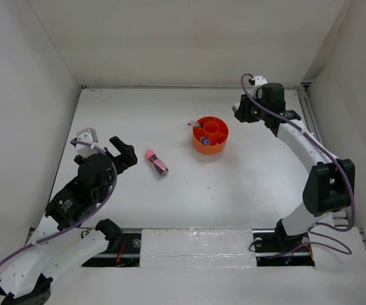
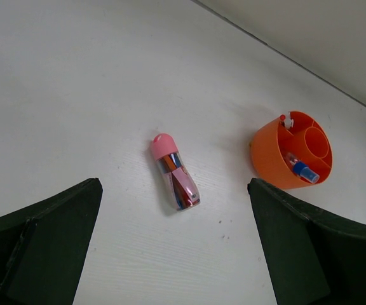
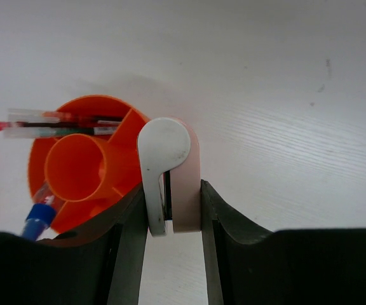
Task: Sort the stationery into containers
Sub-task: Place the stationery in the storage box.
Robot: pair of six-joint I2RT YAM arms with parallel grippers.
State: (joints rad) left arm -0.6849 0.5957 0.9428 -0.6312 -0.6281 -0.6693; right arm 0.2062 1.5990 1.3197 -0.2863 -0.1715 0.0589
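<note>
The orange tub (image 1: 211,143) stands right of mid-table. It holds the red and dark pens (image 3: 49,124), sticking out at its rim, and the blue-capped bottle (image 3: 38,217). My right gripper (image 3: 173,204) is shut on the white-and-pink stapler (image 3: 169,159), held just beside the tub's rim (image 3: 75,105). In the top view this gripper (image 1: 240,111) hangs to the right of the tub. The pink-capped tube (image 1: 156,162) lies flat left of the tub. My left gripper (image 2: 174,219) is open and empty, high above the table. No tan eraser shows.
White walls close in the table on the left, back and right. A metal rail (image 1: 310,121) runs along the right edge. A glossy taped strip (image 1: 196,244) lies between the arm bases at the near edge.
</note>
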